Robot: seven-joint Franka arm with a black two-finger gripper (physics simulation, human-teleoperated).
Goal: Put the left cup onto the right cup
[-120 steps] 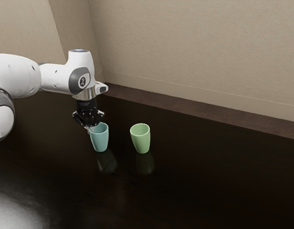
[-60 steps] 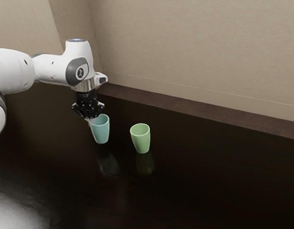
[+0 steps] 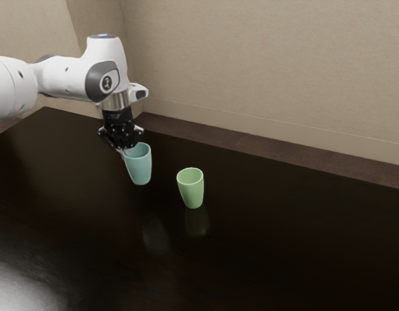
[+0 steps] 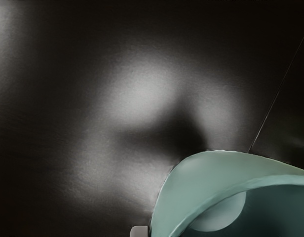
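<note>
A teal cup (image 3: pixel 139 164) hangs above the dark table, slightly tilted, with my gripper (image 3: pixel 125 149) shut on its rim at the side toward the exterior view's left. Its reflection lies on the tabletop below. To the exterior view's right of it, a light green cup (image 3: pixel 190 187) stands upright on the table, apart from the teal cup. In the wrist view the teal cup's rim and inside (image 4: pixel 226 197) show large just under my hand.
The dark glossy table (image 3: pixel 284 246) stretches wide toward the exterior view's right and front. A beige wall (image 3: pixel 284 65) with a dark ledge runs behind the cups. My white arm (image 3: pixel 37 81) comes in from the exterior view's left.
My gripper has lifted the teal cup off the table and carried it upward, a little toward the exterior view's right. The green cup has not moved.
</note>
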